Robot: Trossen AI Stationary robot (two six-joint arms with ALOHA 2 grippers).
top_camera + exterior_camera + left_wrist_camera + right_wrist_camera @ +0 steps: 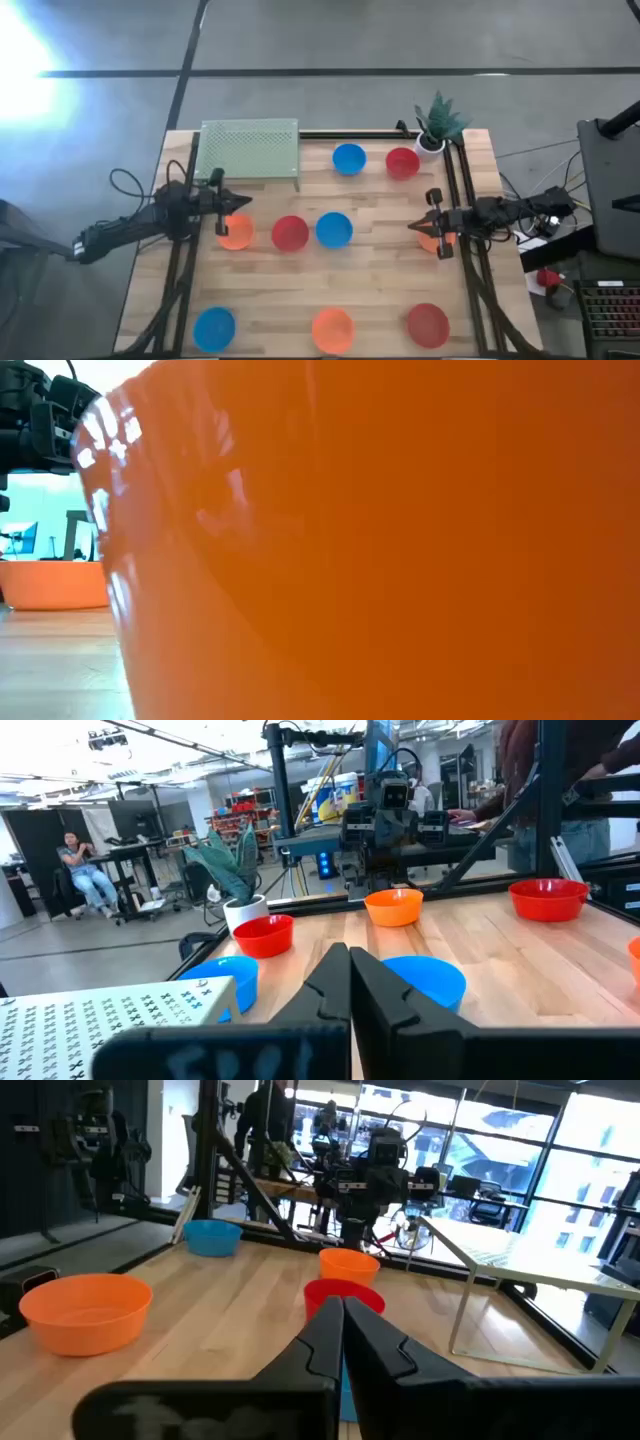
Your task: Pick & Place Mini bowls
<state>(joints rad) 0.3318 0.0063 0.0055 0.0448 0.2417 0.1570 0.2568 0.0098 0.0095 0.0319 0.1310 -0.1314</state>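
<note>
While both tools sit closed and empty, no bowl is in hand.
I would open the left tool point(222, 215) before descending on the orange bowl point(237, 233) directly beneath it; right tool point(432, 224) waits over the bench's point(380, 300) right edge.

Bright window glare washes the floor point(30, 60); the near orange bowl point(400, 540) blurs.

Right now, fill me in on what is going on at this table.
Two robot arms sit at a wooden table with nine mini bowls spread over it in blue, red and orange. The left pincer hangs over an orange bowl at the left side, fingers shut, holding nothing. The right pincer hangs over another orange bowl at the right edge, also shut and empty. A green perforated rack and a small potted plant stand at the far side. No bowl is lifted.
</note>
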